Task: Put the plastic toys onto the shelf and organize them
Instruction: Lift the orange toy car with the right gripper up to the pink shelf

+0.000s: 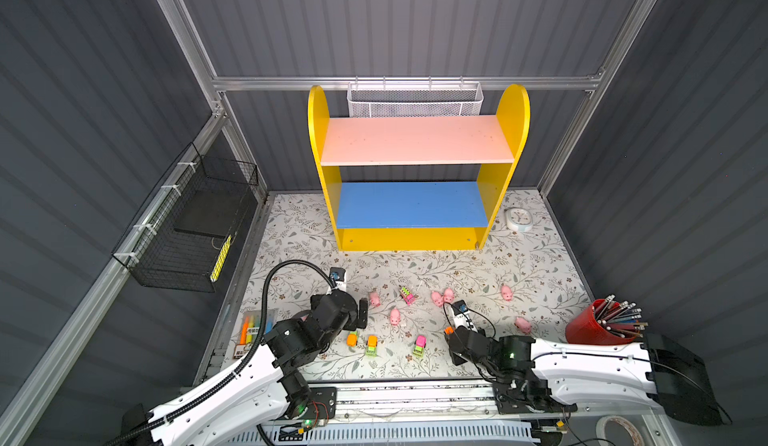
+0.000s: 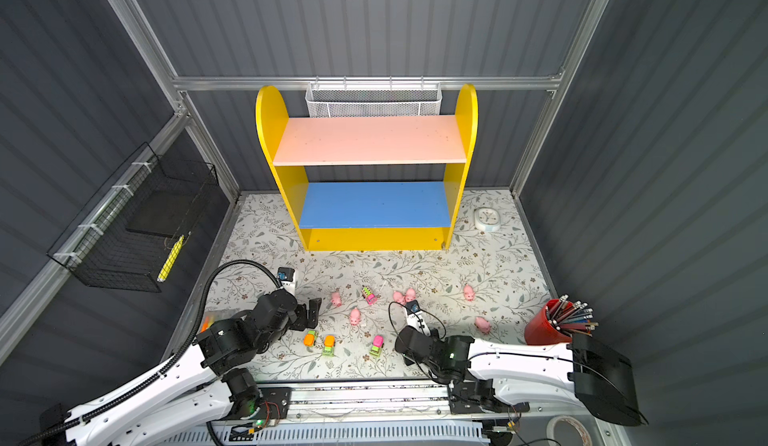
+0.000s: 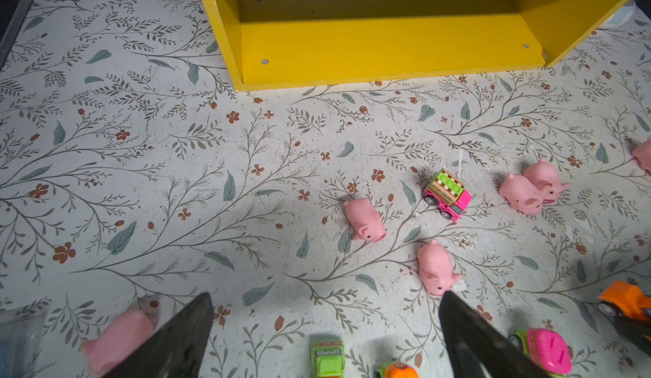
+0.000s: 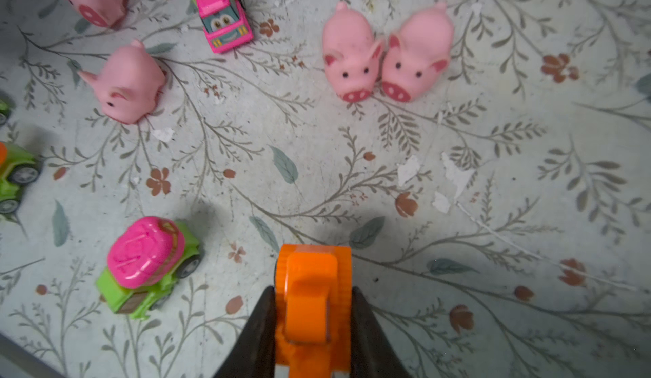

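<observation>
I'm pinching the orange vehicle [image 4: 310, 277] in my right gripper [image 4: 311, 292], down at the floral mat [image 1: 457, 265], well apart from the shelf [image 1: 411, 238]; my left gripper [image 3: 326, 294] is hanging spread wide beside a pig [image 3: 436, 268].

The table [image 1: 457, 265] has a cover with leaves and little flowers. A round white clock [image 1: 518, 219] sits on it, far back on the right. A red cup [image 1: 590, 327] full of pencils [image 1: 621, 317] stands at the right edge. A white mesh basket [image 1: 414, 105] hangs at the back, a black wire basket [image 1: 187, 232] on the left (something yellow [image 1: 220, 252] inside).
</observation>
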Robot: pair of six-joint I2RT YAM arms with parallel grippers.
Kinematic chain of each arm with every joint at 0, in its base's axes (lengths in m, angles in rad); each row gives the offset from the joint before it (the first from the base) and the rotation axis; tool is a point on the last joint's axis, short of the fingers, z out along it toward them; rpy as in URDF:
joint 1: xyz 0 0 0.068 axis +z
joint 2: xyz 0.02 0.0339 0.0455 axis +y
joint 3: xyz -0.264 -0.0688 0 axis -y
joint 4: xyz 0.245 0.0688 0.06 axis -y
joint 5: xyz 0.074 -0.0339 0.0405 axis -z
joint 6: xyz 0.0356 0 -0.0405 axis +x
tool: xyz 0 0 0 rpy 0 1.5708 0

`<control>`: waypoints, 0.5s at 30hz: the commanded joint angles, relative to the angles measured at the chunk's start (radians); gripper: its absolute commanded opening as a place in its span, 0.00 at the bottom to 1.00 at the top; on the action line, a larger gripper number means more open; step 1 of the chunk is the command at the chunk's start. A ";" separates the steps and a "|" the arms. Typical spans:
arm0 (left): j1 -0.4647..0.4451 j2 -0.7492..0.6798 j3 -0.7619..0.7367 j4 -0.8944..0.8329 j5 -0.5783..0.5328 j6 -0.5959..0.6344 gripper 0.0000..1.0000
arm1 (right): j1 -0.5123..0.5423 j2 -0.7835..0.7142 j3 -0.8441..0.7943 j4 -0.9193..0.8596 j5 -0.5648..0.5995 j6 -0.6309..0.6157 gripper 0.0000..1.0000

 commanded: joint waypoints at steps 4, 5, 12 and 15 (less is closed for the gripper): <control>-0.004 0.053 0.057 0.040 -0.037 0.006 1.00 | -0.040 -0.023 0.206 -0.225 0.047 -0.089 0.28; -0.005 0.064 0.064 0.055 -0.028 0.017 1.00 | -0.059 -0.025 0.240 -0.246 0.041 -0.110 0.28; -0.005 0.193 0.183 0.101 0.037 0.108 1.00 | -0.235 -0.051 0.463 -0.338 -0.058 -0.280 0.28; -0.005 0.242 0.230 0.131 0.086 0.157 1.00 | -0.317 -0.038 0.580 -0.388 -0.095 -0.357 0.29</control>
